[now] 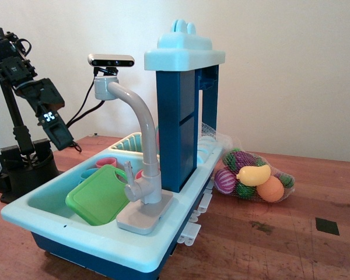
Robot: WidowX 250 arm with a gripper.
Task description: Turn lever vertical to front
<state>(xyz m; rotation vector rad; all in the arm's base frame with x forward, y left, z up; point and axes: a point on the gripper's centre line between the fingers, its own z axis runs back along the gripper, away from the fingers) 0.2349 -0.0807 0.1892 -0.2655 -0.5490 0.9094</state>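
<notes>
The grey toy faucet (pixel 144 186) stands on the front right rim of the light-blue toy sink (pixel 76 230). Its lever (pixel 128 170) is a short light-grey stub that juts up and to the left from the low faucet body, beside the tall curved spout (pixel 137 111). My black gripper (pixel 63 140) hangs at the far left, above the sink's back left corner and well away from the lever. It points down and to the right and holds nothing. Its fingers overlap from this side, so I cannot see whether they are apart.
A green cutting board (pixel 99 195) leans in the basin next to the faucet, with pink cups (pixel 106 161) behind it. A blue tower (pixel 184 116) rises right of the faucet. A net bag of toy vegetables (pixel 254 178) lies on the wooden table. A camera (pixel 111 60) stands behind.
</notes>
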